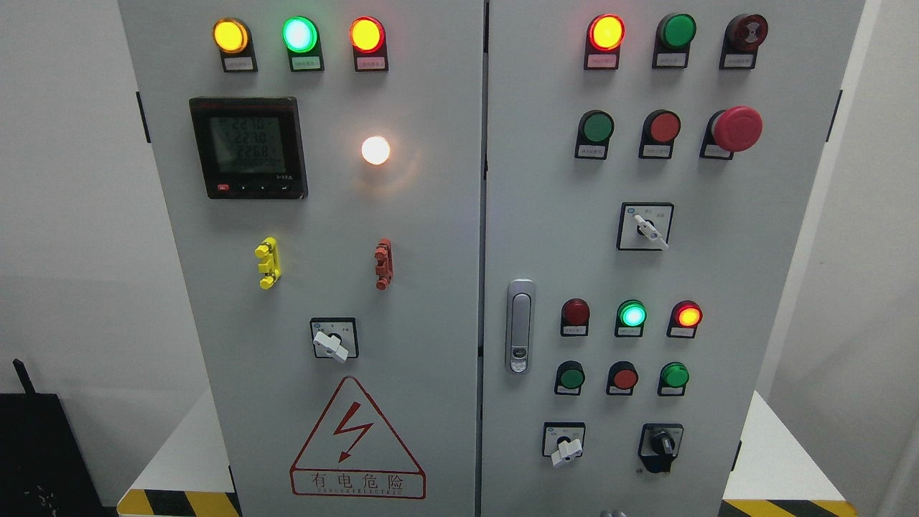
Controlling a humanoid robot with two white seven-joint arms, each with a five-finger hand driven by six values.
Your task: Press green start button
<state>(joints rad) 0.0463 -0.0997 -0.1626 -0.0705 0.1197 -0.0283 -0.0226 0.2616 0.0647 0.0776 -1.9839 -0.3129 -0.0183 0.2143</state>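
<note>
Starting at the left door (pixel 431 287): three lit lamps along the top, the middle one a green lamp (pixel 299 34), then a meter (pixel 248 148), a white light (pixel 375 150) and a rotary switch (pixel 331 343) lower down. Nothing to press here; best to treat the glowing green as an indicator only.

Moving across to the right door (pixel 546 215), past the door handle (pixel 520 326): several unlit green caps, so choose with care. Upper green button (pixel 596 127) just left of a red button (pixel 664 126), with the red mushroom stop (pixel 736 128) further right. Another green cap (pixel 678 31) in the top row. Lower down, a dark green button (pixel 571 376) and a brighter green button (pixel 674 375) flanking a red cap (pixel 624 378). Labels too small to read, so impossible to say which one means start; probably the upper green button, being paired with a red one.

Only the fingertips of one hand in view, at the bottom edge, so no telling whether fingers are spread or curled. For a clean press: extend one fingertip, come in square to the panel, land on the cap's centre, and keep clear of the red button beside it and above all the mushroom stop.
</note>
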